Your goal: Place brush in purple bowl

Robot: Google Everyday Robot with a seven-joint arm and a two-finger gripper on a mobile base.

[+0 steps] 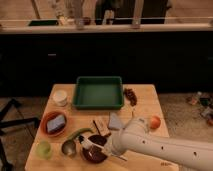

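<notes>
My gripper (107, 148), closed on the brush (89, 144), holds it over the purple bowl (93, 151) at the table's (145, 97) six o'clock edge; release remains.

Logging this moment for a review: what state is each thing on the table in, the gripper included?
gripper: over the purple bowl, shut on the brush
brush: held, white handle tilted above the bowl
purple bowl: upright, on the table's front edge
orange bowl: upright, grey-blue block inside
green tray: upright, empty
green cup: upright
spoon: lying flat beside the purple bowl
</notes>
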